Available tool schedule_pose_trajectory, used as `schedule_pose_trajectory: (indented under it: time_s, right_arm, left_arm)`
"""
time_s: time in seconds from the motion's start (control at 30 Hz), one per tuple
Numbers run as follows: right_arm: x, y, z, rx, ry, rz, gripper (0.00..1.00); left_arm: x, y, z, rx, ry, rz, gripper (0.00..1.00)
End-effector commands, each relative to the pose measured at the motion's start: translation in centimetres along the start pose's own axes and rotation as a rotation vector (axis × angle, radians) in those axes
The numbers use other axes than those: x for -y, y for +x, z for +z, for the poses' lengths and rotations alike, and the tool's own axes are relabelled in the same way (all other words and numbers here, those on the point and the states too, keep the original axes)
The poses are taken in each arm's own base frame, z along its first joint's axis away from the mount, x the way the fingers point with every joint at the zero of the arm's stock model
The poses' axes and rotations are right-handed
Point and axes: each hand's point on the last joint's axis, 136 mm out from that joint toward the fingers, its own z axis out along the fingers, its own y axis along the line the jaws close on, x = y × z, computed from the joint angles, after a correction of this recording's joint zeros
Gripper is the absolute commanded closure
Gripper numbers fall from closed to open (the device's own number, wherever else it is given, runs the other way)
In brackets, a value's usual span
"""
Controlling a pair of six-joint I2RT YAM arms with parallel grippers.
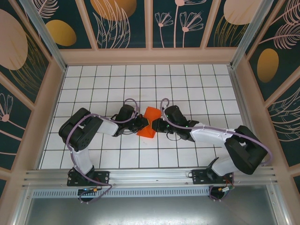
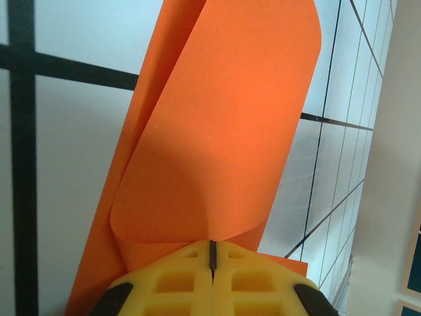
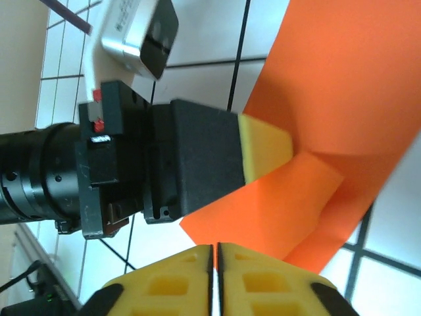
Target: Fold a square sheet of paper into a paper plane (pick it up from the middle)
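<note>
**Left claw clamped on paper, mid-table**

Top cam: the arms mirror each other. L arm (image 1: 84,133) goes from its base at the near-left rail up to a raised elbow out on the left side. Its forearm then runs inward to centre. R arm (image 1: 236,147) does the same from the near-right, elbow out right, forearm running left. Both wrists sit low over the tiled table (image 1: 187,89), nose to nose, with the grippers just apart. A purple cable loops over each wrist.

Square sheet of paper (image 1: 150,115): orange, partly folded, not flat. It lies at table centre between the two claws, running from the far side toward the near-left.

Left gripper (image 2: 212,253), L wrist cam: yellow pads are pressed together with only a thin seam. The sheet's curled edge runs right into that seam, so it reads as pinched on the paper. The top layer bows over in a loose rounded flap, uncreased. The bottom layer lies on the tiles and stretches away from the cam.

Right gripper (image 3: 215,253), R wrist cam: pads are not quite closed. Only white tile shows between the tips, so the sheet isn't gripped on this side. The same view shows the L claw side-on, its yellow tip on the paper where the paper kinks upward.
</note>
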Motion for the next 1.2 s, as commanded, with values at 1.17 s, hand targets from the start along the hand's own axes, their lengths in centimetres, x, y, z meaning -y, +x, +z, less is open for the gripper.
schedule_pose_trajectory:
  time_s: [1.17]
  right_arm:
    - [2.5, 4.4, 5.0, -0.213, 0.083, 0.126, 0.90]
  left_arm:
    - [-4.3, 1.4, 0.2, -0.030, -0.140, -0.021, 1.00]
